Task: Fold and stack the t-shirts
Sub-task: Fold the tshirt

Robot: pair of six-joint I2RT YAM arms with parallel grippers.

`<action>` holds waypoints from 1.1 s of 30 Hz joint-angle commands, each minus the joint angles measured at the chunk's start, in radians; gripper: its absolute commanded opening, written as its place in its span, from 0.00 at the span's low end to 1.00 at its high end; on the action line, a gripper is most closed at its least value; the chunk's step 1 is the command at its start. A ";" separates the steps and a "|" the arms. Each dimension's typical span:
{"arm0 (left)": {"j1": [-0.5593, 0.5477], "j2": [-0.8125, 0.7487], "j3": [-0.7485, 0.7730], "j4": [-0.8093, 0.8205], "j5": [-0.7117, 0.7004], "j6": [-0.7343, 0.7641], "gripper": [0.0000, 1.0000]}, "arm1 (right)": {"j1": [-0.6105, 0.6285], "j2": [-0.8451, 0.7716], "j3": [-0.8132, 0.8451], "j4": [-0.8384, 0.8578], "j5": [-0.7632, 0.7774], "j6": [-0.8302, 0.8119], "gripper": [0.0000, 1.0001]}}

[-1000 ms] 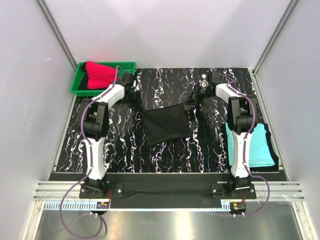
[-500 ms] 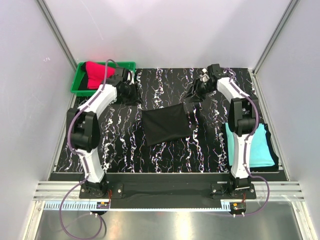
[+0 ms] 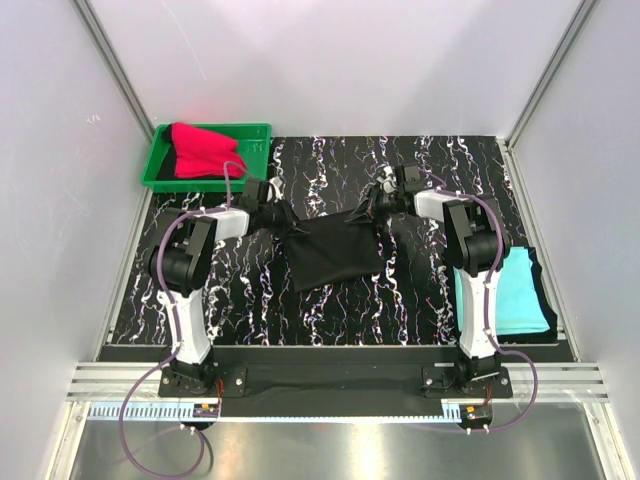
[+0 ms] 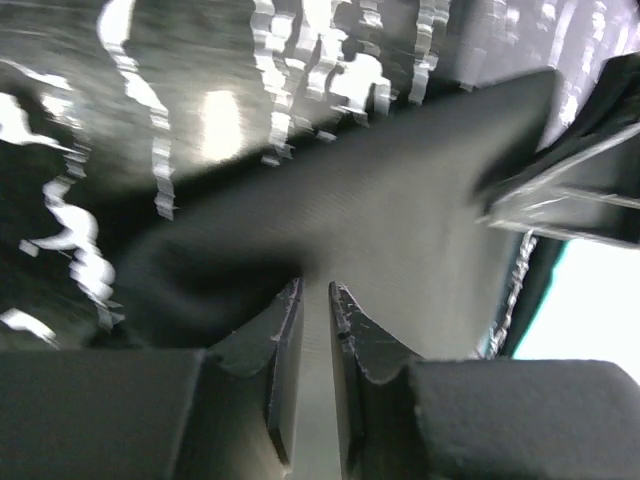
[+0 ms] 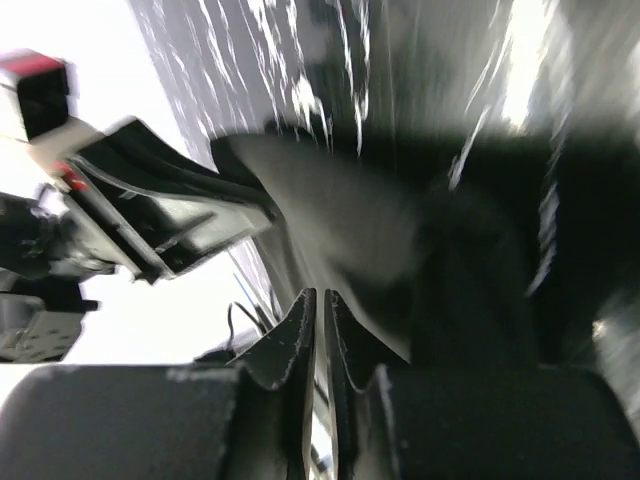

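— Marbled black table (image 3: 330,320), white walls around it. Where's the black t-shirt (image 3: 335,258)?
— Middle of the frame, lying flat. The left gripper (image 3: 283,222) is over it near its upper left corner, jaws narrow; the right gripper (image 3: 368,212) is over it near the upper right corner, jaws nearly touching.
— The others?
— The turquoise t-shirt (image 3: 520,295) lies at the right edge, beside the right arm; the red t-shirt (image 3: 205,150) sits in the green tray (image 3: 160,172), upper left.
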 commanded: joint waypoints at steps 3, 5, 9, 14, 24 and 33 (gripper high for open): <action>0.037 0.011 -0.027 0.225 -0.009 0.016 0.20 | -0.074 0.081 0.000 0.297 -0.055 0.085 0.17; 0.052 0.041 -0.024 0.224 -0.010 0.045 0.20 | -0.092 0.122 0.006 0.329 -0.061 0.103 0.22; 0.072 0.095 0.005 0.216 0.011 0.080 0.21 | -0.120 0.190 0.043 0.362 -0.086 0.117 0.30; 0.075 0.057 0.080 0.035 -0.018 0.209 0.32 | -0.161 0.210 0.086 0.332 -0.117 0.123 0.33; 0.075 -0.175 0.169 -0.273 -0.118 0.313 0.51 | -0.197 -0.040 0.181 -0.089 -0.071 -0.019 0.52; -0.001 -0.161 0.146 -0.110 0.063 0.168 0.50 | -0.108 -0.201 -0.051 -0.123 -0.117 -0.080 0.52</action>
